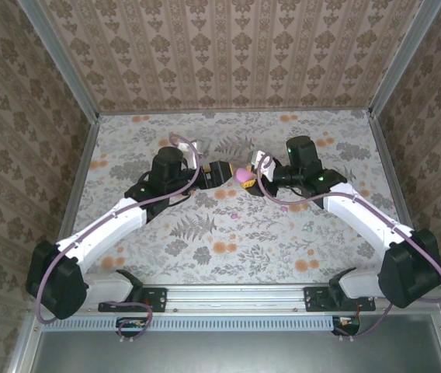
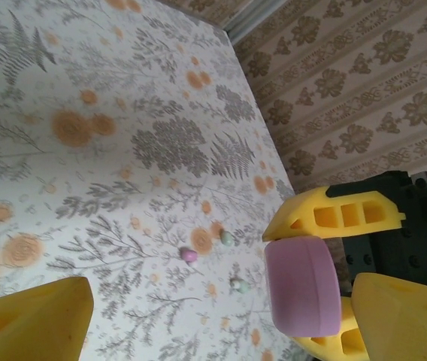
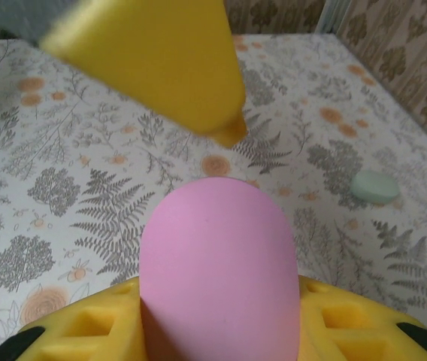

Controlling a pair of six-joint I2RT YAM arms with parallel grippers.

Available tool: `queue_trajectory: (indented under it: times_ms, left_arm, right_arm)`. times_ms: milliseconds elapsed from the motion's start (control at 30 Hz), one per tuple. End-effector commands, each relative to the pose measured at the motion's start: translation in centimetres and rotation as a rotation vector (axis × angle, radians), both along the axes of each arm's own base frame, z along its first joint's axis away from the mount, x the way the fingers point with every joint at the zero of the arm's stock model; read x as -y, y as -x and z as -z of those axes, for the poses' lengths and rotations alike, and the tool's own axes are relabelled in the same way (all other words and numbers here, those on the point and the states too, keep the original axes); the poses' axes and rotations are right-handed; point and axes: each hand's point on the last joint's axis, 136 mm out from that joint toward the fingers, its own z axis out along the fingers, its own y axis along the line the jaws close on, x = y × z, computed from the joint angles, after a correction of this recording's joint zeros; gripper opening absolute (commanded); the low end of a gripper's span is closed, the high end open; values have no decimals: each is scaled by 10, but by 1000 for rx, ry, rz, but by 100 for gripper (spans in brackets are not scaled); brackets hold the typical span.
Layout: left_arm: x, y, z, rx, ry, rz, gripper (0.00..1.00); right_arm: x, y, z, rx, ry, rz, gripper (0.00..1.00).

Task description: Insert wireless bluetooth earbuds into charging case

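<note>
Pink case (image 3: 217,256): sitting closest to the right wrist camera, its rounded end pointing up and away.
Right gripper (image 3: 225,226): pinching the pink case between its yellow fingers (image 3: 161,60), one pressing from each side.
Left gripper (image 2: 221,308): hovering just beside the pink case, its own yellow pads (image 2: 33,323) standing wide apart with nothing between them.
Earbud (image 2: 189,255): a tiny pink-purple bud, lying on the table outside any case and apart from both grippers.
Mint-green case (image 3: 375,186): resting on the table, off to one side of the pink case.
Table (image 1: 166,241): showing a print of ferns and orange flowers.
</note>
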Motion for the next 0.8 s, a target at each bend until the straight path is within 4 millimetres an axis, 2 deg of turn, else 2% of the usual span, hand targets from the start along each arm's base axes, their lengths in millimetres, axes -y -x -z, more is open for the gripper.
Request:
queue_trajectory:
  times_ms: [0, 333, 767]
  left_arm:
    - [14, 1, -23, 9, 57, 30, 88]
    - [26, 4, -22, -10, 42, 72, 72]
    - [34, 8, -26, -9, 37, 100, 57]
  right_arm:
    - [-2, 0, -11, 51, -28, 17, 36]
    - [-3, -1, -17, 96, -32, 58, 37]
    - [-11, -3, -32, 133, -61, 74, 37]
